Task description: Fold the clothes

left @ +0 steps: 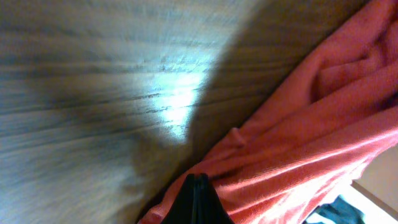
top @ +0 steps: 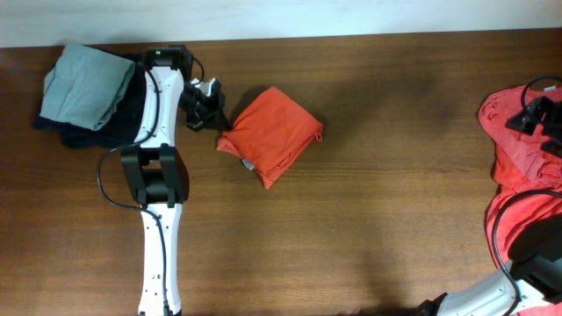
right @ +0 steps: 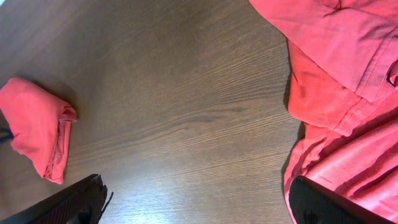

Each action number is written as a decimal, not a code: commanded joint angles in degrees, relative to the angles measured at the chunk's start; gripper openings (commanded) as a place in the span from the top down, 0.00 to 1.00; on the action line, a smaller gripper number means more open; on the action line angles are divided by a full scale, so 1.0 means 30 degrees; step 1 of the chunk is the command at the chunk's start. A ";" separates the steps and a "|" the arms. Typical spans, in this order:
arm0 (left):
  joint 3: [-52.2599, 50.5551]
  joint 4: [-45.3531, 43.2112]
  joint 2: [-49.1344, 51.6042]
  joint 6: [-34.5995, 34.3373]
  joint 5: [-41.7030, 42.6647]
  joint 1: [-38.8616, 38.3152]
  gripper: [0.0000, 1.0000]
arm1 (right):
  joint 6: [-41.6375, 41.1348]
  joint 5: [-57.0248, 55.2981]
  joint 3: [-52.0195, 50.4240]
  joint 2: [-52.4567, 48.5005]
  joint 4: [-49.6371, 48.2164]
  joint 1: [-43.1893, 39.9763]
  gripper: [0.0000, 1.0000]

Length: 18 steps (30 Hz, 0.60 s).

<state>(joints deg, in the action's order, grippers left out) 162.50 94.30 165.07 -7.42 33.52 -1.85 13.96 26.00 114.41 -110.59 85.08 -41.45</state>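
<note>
One orange-red shirt (top: 270, 136) lies folded into a small square left of the table's middle; the right wrist view shows it far off (right: 37, 134). My left gripper (top: 213, 116) is at its left corner. Seen from the left wrist, the shut tips (left: 198, 182) rest against the wrinkled cloth (left: 311, 130), and no fabric shows between them. More orange-red clothes (top: 518, 175) lie loose in a heap at the right edge. My right gripper (top: 532, 114) hangs open over that heap's far part. One finger (right: 323, 202) is above the cloth (right: 348, 81) and the other is above bare wood.
A pale grey-green folded garment (top: 88, 83) sits on a dark navy one (top: 53, 130) at the back left, just behind the left arm (top: 156, 167). The wooden table (top: 386, 202) ends at a pale wall along its far edge.
</note>
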 commanded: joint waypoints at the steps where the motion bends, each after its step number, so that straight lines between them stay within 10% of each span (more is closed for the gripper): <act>1: 0.2433 0.0364 -0.0867 -0.0153 -0.0991 0.0124 0.99 | 0.0036 0.0029 0.0087 0.0189 0.0007 -0.0015 0.01; 3: 0.3563 0.0612 -0.1355 -0.0153 -0.1137 0.0124 0.88 | 0.0036 0.0029 0.0087 0.0189 0.0007 -0.0015 0.01; 8: 0.5107 0.0801 -0.1887 0.0270 -0.1719 0.0015 0.02 | 0.0036 0.0029 0.0087 0.0189 0.0007 -0.0015 0.01; 18: 0.1923 0.0809 -0.1872 0.2506 -0.4495 -0.1297 0.01 | 0.0036 0.0029 0.0087 0.0189 0.0007 -0.0015 0.01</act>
<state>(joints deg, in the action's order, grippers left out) 171.54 96.47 159.98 -2.52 25.82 -4.08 13.96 25.98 114.41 -110.59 85.10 -41.45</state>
